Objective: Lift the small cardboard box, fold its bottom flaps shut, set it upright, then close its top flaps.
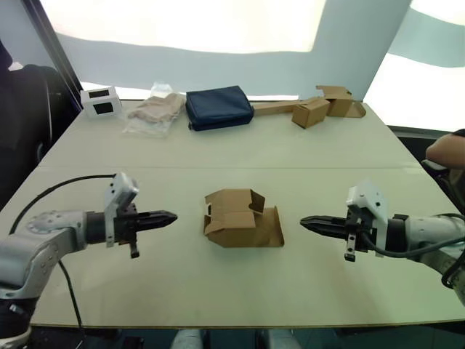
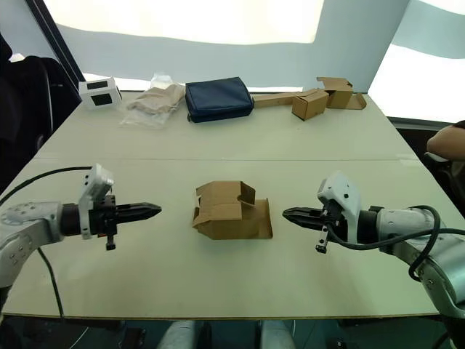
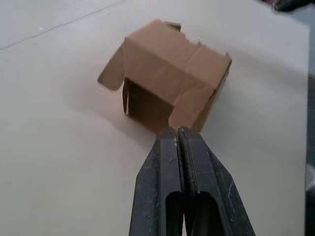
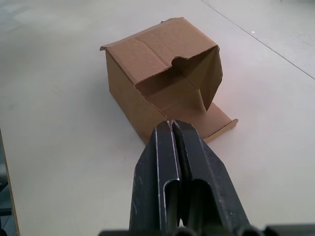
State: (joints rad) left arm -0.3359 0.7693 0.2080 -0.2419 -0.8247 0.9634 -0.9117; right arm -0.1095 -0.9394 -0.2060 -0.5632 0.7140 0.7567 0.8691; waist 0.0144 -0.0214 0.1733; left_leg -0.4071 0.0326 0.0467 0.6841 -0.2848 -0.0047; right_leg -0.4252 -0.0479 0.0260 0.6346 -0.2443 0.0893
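Box [image 1: 236,219] lies on its side near the middle of the table [image 1: 218,291], open ends facing left and right. Flaps at both ends stand loose; one long flap on the box's right end lies flat on the tabletop, the others stick out at angles. Nothing touching the box.

Left gripper [image 1: 171,217] sits to the left of the box, level with it, fingers pointing straight at its left open end. Both fingers pressed together along their length, nothing between them. A clear gap of bare table separates the tip from the box. In the left wrist view the fingers [image 3: 167,187] meet in a tight seam with the box [image 3: 172,83] just ahead.

Right gripper [image 1: 305,221] mirrors it on the box's right side, also level, tip aimed at the right open end and the flat flap. Fingers closed against each other, empty. Tip is near the flap's edge but apart from it. In the right wrist view the fingers [image 4: 162,172] are shut tight, with the box [image 4: 147,73] beyond them showing its hollow inside.

Far side of the table from the box, along the back edge: a white box [image 1: 99,101] with dark windows at the left, a clear plastic bag [image 1: 154,111] beside it, a dark blue pouch [image 1: 219,107] next, then a brown carton [image 1: 311,113] with a long cardboard strip [image 1: 272,107] at the right. All well apart from the box.
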